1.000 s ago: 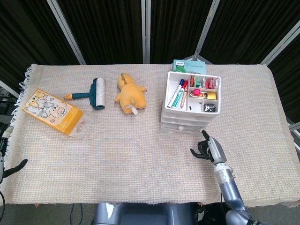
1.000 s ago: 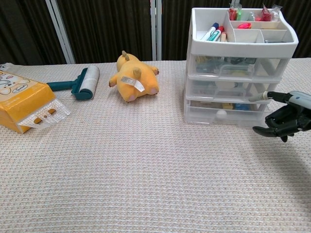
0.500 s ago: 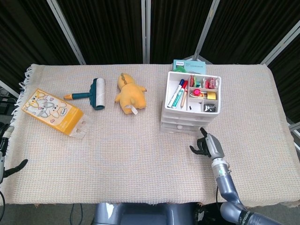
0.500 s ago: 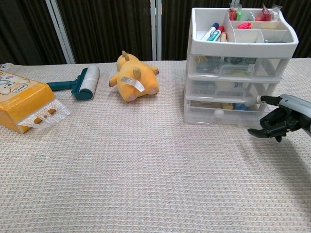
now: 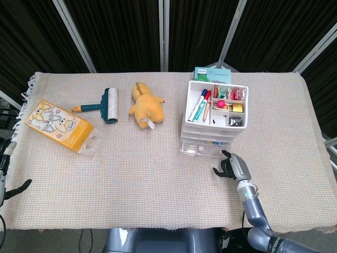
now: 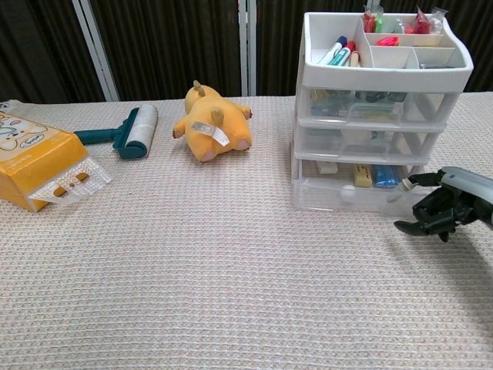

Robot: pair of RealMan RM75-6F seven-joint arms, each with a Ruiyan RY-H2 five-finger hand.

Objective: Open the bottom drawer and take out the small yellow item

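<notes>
Bottom drawer (image 6: 350, 187) of the white organizer (image 6: 381, 108) pulled partly out, small yellow item (image 6: 362, 176) lying inside beside a blue one, right hand (image 6: 448, 210) at the drawer's right front corner with fingers (image 6: 420, 206) curled, grip unclear, left hand barely in view.

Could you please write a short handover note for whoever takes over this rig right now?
Right robot hand: fingers curled at the right front corner of the bottom drawer; contact unclear.
Left robot hand: idle at the table's left edge, holding nothing.
Done: bottom drawer of the white organizer is pulled partly out.
Small yellow item lies inside it, beside a blue item.
Left: open further if needed, lift the yellow item out.
</notes>
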